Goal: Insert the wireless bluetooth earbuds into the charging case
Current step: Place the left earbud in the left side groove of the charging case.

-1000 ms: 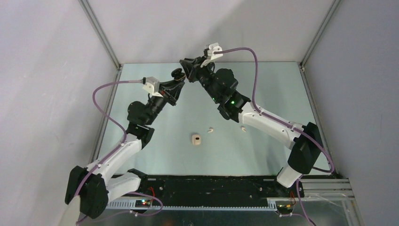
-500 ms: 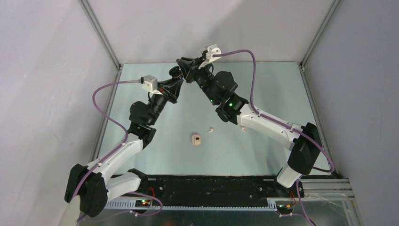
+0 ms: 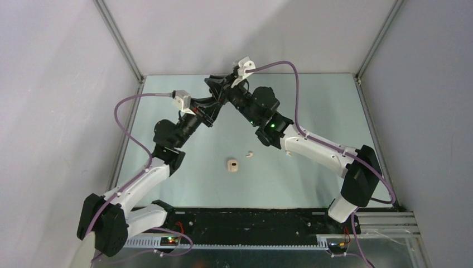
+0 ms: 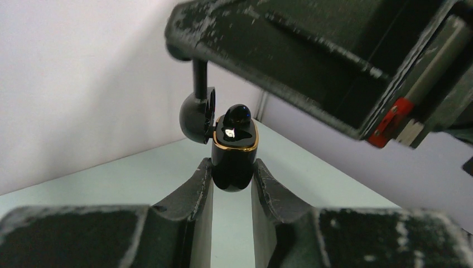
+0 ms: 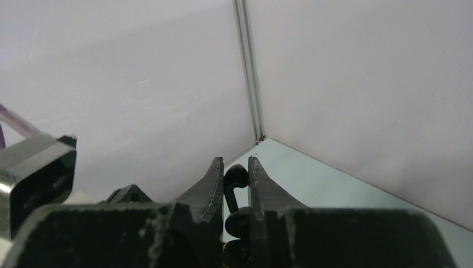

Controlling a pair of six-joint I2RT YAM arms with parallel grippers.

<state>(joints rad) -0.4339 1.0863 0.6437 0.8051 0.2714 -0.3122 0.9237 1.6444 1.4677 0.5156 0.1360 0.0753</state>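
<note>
- The charging case (image 4: 234,162) is held upright between the jaws of the left gripper (image 4: 231,170), with its open top standing clear above them.
- One seated earbud (image 4: 239,114) is lodged in the top of that case.
- A gripped earbud (image 4: 192,117) is pinched between the jaws of the right gripper (image 5: 236,167), which is set above the case. Its stem is pointed down just beside the case's top, on the left in the left wrist view.
- Both grippers are met above the far part of the worktop (image 3: 312,100).
- A second case (image 3: 232,165) is laid on the worktop nearer the arm bases, between the two arms.
- A loose earbud (image 3: 250,153) is laid near it, to its right and slightly behind, not touching.
</note>
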